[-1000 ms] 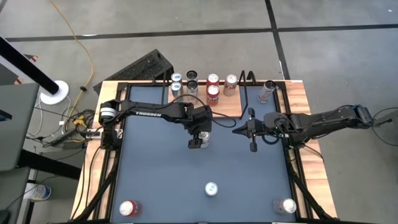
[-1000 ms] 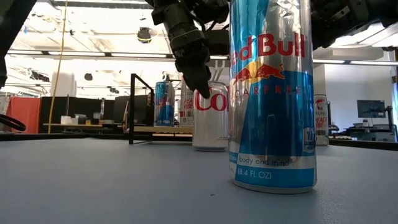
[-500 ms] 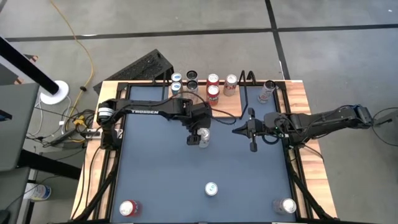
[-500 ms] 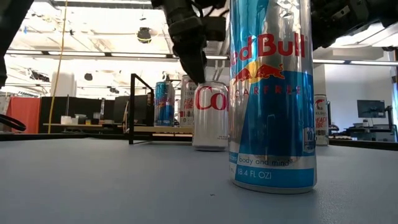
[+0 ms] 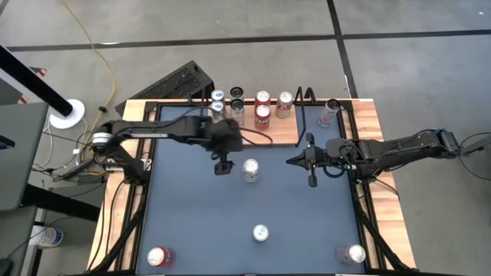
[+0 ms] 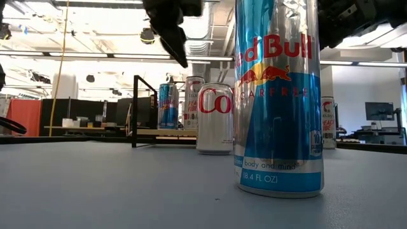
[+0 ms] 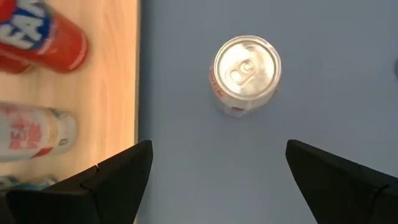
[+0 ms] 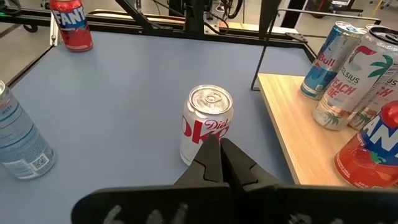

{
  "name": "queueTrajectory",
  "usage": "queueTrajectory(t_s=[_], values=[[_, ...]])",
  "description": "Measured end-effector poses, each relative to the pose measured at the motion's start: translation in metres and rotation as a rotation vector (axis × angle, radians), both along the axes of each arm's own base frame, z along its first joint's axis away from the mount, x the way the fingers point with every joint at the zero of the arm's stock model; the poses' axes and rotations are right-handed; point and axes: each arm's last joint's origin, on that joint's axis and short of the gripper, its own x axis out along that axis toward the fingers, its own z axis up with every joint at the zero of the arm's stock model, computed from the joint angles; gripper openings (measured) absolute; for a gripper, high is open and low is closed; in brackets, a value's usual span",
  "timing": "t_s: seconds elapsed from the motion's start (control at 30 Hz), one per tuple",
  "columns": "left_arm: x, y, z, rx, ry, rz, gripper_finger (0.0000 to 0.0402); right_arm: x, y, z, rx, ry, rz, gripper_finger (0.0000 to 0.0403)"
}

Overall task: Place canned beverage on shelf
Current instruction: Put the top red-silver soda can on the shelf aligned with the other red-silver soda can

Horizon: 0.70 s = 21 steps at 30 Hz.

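Dark-blue tabletop [image 5: 192,222] fills the high view, framed by black rails, with the shelf [image 5: 265,123] at its twelve o'clock edge: a light-wood board with thin black wire side frames, already carrying several cans, among them a red Fanta can [image 5: 263,116].

Left gripper [image 5: 223,166] hangs above the table just short of the shelf, its fingers [image 7: 118,177] spread wide with nothing between them. Right gripper [image 5: 310,170] sits toward three o'clock, its fingers [image 8: 219,158] pressed together and empty.

Diet Coke can [image 5: 250,170] stands upright on the blue surface between the two grippers, just at three o'clock of the left one and clear of both its fingers, close in front of the shelf edge. It is silver with red lettering, its pull-tab top unopened.

Nearer six o'clock stand a tall blue-and-silver Red Bull can [image 5: 261,232] and two more cans at the corners.
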Motion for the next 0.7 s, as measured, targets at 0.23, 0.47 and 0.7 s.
queueTrajectory(t_s=[0.23, 0.47, 0.7], values=[[-0.061, -0.008, 0.005, -0.035, -0.306, 0.063, 0.0357, 0.003, 0.000, 0.008, 0.020, -0.089, 0.041, 0.0000], [-0.122, -0.024, -0.001, -0.081, -0.656, 0.049, 0.0357, 0.020, -0.002, 0.007, 0.028, -0.152, 0.072, 0.0000], [-0.166, -0.029, -0.030, -0.121, -0.912, 0.049, 0.0357, 0.034, -0.010, 0.000, 0.025, -0.154, 0.035, 0.0000]])
